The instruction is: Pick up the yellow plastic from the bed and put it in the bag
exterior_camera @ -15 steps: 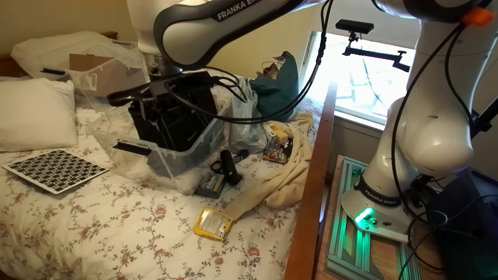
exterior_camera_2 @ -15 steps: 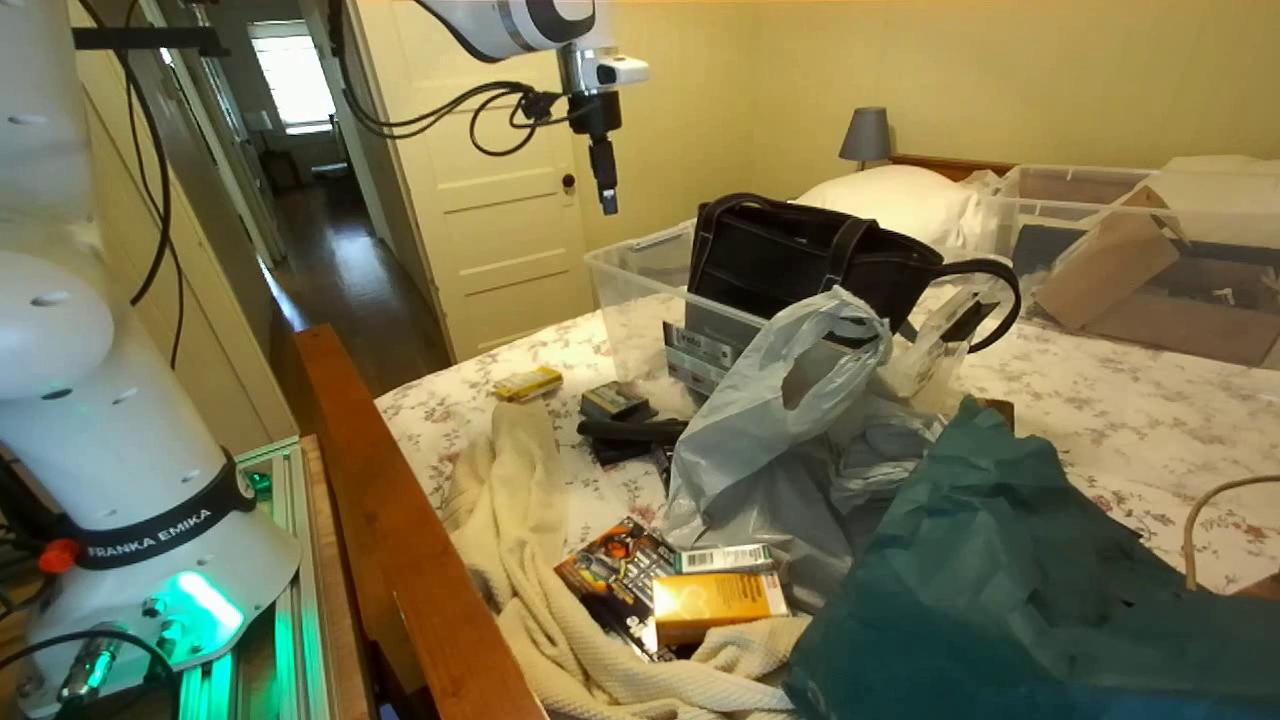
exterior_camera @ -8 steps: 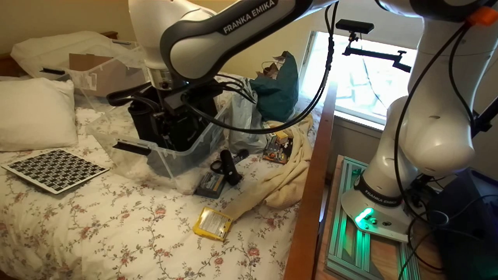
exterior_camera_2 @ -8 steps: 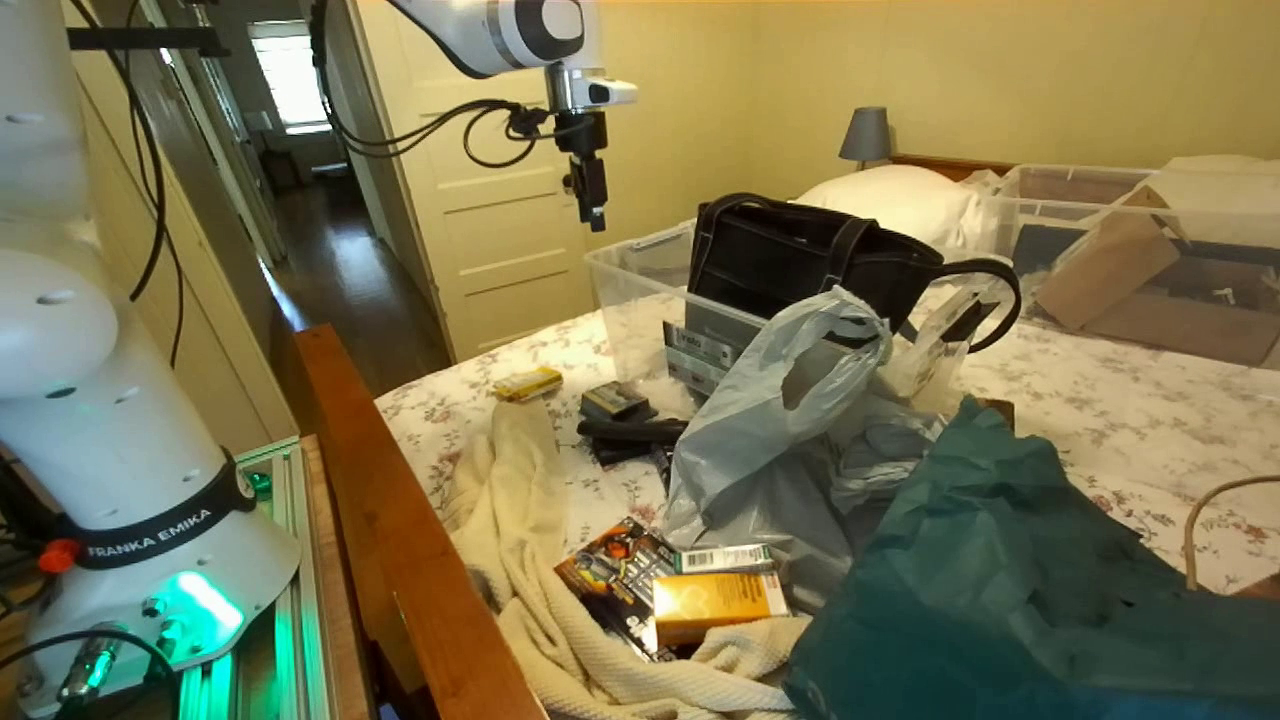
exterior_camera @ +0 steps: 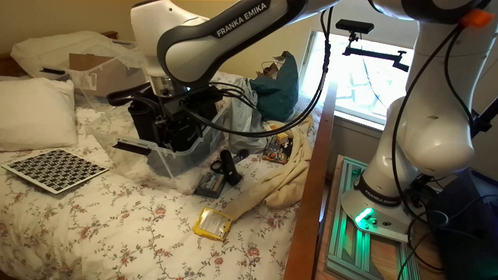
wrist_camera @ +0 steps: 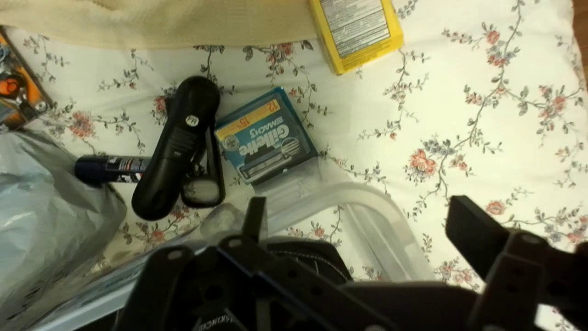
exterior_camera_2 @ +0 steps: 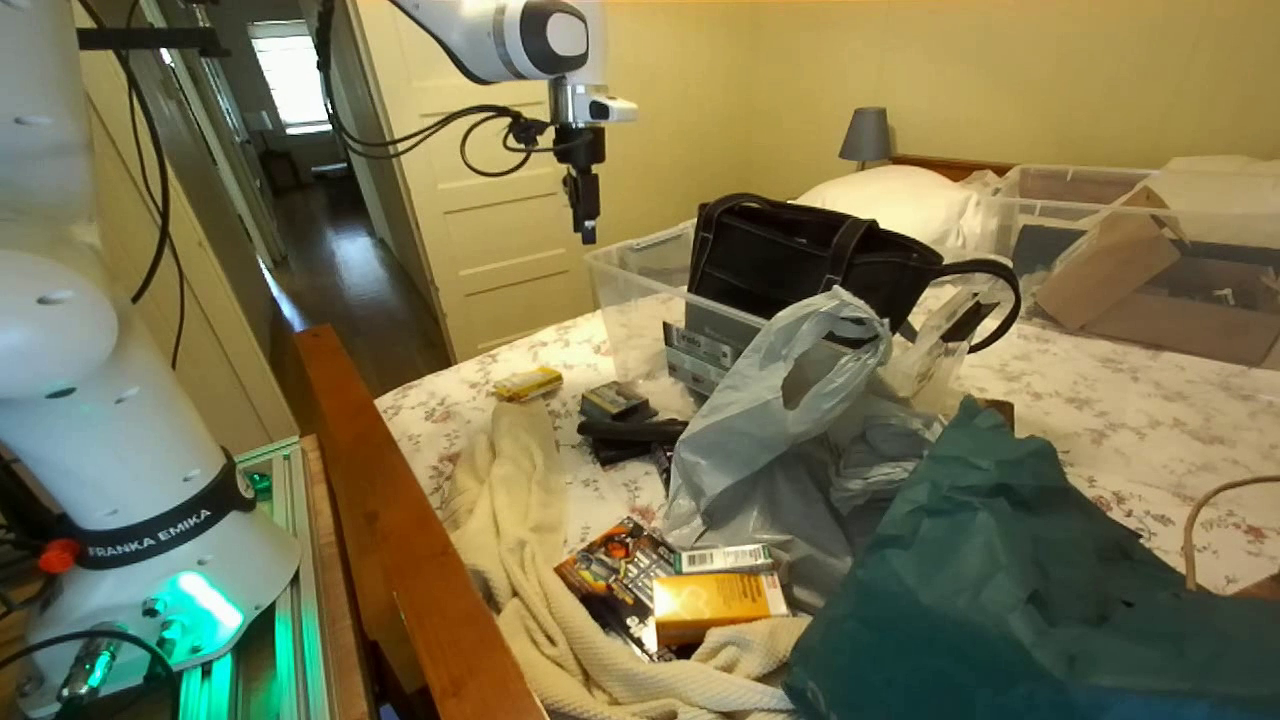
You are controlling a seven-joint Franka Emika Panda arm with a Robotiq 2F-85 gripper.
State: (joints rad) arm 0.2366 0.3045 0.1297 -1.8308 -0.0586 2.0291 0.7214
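Holding our jaws wide apart near the clear tub (exterior_camera_2: 635, 300), we see the yellow plastic (wrist_camera: 361, 41) lying on the bed (exterior_camera: 116, 221), outside that tub.
Inside the tub our black bag (exterior_camera_2: 800, 265) sits tilted, and in the wrist view the tub's rounded corner shows between the jaws; whether they are right over the tub or beside it, we cannot tell. Just beside the tub we find a Gillette pack (wrist_camera: 262, 138), nearer to it than the yellow plastic; a black gadget (wrist_camera: 177, 145) and a grey plastic bag (exterior_camera_2: 755, 450) lie near the tub, while a cream cloth (wrist_camera: 161, 23) stretches farther from it.
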